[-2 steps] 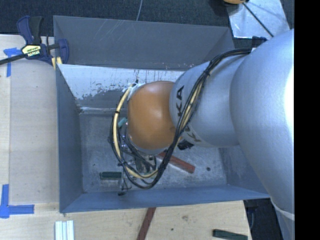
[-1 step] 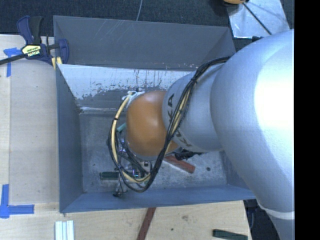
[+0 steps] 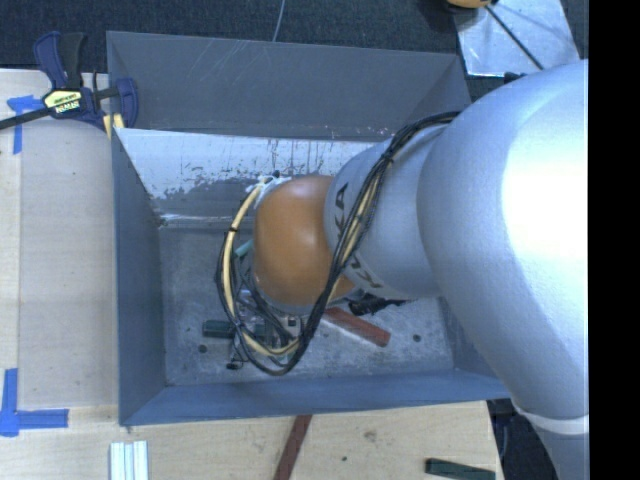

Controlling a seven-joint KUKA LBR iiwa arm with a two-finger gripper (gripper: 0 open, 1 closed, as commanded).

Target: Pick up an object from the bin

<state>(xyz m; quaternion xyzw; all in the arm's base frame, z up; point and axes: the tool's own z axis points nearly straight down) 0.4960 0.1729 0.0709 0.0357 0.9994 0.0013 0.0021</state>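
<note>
- Currently, camera view: the arm (image 3: 480, 218) comes in from the right and bends down into the grey metal bin (image 3: 290, 88). Its broad silver body covers the bin's right side.
- At the wrist, the orange cover (image 3: 290, 238) sits over the middle of the floor. Yellow and black cables (image 3: 232, 268) loop down its left side and curl under it.
- Low down, the gripper (image 3: 250, 343) is close to the floor, toward the front wall and left of centre (mostly buried in the cable loops).
- Tool state: cannot tell how far open it is, nor whether it has hold of anything. The cables and the cover hide that part.
- Nearest thing: a small dark green piece (image 3: 214, 328), flat on the floor just beside the gripper on the view's left. Touching or apart, cannot tell.
- On the other side, a flat red-brown strip (image 3: 362, 330) lies on the floor, slanting toward the front right, its upper end tucked beneath the arm.
- A tiny dark speck (image 3: 415, 340) lies on the floor just right of the strip, apart from it.
- The floor is scuffed pale grey, and the back wall shows scratch marks along its lower part.
</note>
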